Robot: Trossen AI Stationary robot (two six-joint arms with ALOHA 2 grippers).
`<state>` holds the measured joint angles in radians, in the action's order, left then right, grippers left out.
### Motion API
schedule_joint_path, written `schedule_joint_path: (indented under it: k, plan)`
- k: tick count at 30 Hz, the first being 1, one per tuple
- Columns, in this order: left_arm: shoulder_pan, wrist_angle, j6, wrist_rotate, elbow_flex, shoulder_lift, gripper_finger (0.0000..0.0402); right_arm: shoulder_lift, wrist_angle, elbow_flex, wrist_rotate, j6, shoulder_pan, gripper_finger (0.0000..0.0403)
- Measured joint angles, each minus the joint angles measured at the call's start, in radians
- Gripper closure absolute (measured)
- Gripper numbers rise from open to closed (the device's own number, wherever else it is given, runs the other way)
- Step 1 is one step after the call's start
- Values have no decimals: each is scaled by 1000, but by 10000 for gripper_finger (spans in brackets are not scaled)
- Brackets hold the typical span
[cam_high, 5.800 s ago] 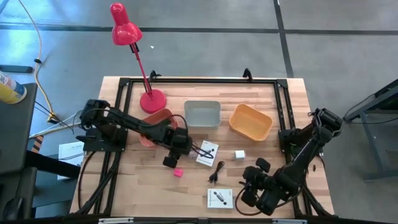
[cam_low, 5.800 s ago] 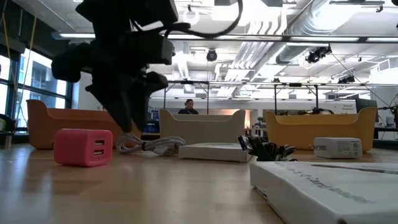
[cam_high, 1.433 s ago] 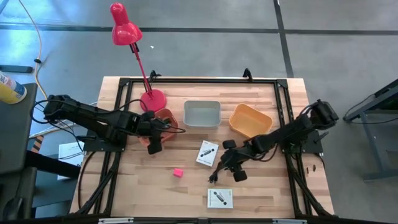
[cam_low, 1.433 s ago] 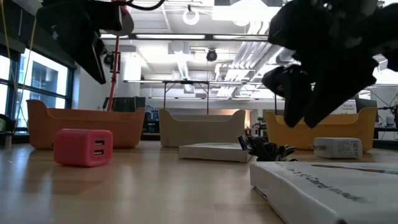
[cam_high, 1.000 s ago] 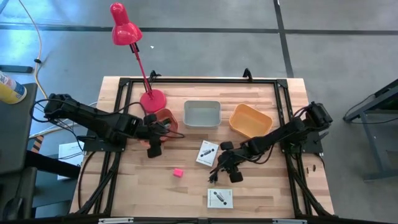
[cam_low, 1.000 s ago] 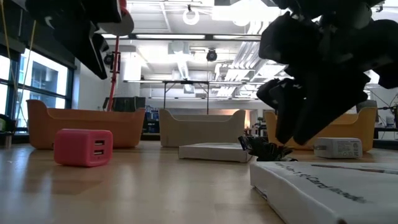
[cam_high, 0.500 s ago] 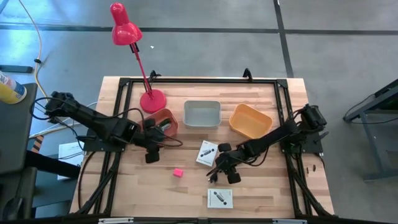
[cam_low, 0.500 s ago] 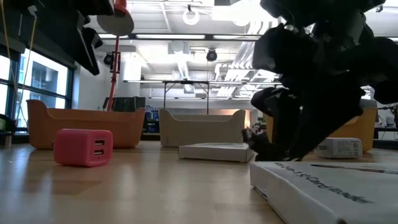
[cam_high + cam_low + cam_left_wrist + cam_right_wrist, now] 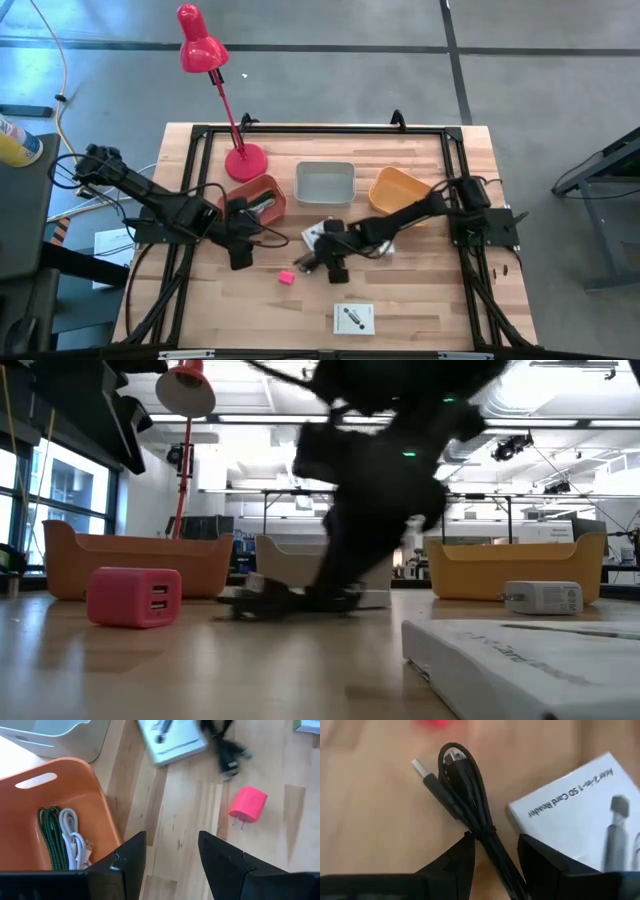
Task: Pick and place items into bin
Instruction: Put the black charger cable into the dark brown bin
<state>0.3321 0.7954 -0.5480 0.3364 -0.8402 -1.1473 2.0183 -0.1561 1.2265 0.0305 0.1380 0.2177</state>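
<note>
My right gripper (image 9: 328,262) is open and low over the middle of the table, with the bundled black cable (image 9: 462,790) running between its fingers. One white packet (image 9: 318,234) lies right beside the cable. The pink block (image 9: 286,276) rests flat on the wood, just to the cable's near left. The second white packet (image 9: 353,318) lies near the near edge. The white block (image 9: 543,597) is partly hidden by my right arm in the high view. My left gripper (image 9: 240,258) is open and hovers off the near side of the red-orange bin (image 9: 256,196), touching nothing. My right gripper comes from above with a finger on either side of the cable's bundled middle (image 9: 487,837). I cannot tell whether a finger touches it. The cable lies on the table, its plug end (image 9: 422,770) pointing away from the fingers.
The red-orange bin (image 9: 100,815) holds a green braided cable (image 9: 47,832) and a white cable (image 9: 75,840). A grey bin (image 9: 325,182) and an orange bin (image 9: 398,192) stand at the far side. A red lamp (image 9: 243,160) stands at the far left. Bare wood lies at the near left.
My right gripper has swept fast toward the table's left edge. The black cable and the nearby white packet have slid left along the table with it. My left gripper has risen and drifted a little to the left.
</note>
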Motion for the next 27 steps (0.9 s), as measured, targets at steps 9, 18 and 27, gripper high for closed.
schedule_joint_path:
  k: [9,18,27]
  plan:
    - [44,-28,-7,-1,0,0,236,12,-34,102,-173,3,-79,263]
    - [40,-328,119,3,0,-15,236,-77,-85,110,-297,8,-82,263]
    - [-35,-410,137,-67,0,-156,236,-363,-294,29,-262,-6,-65,263]
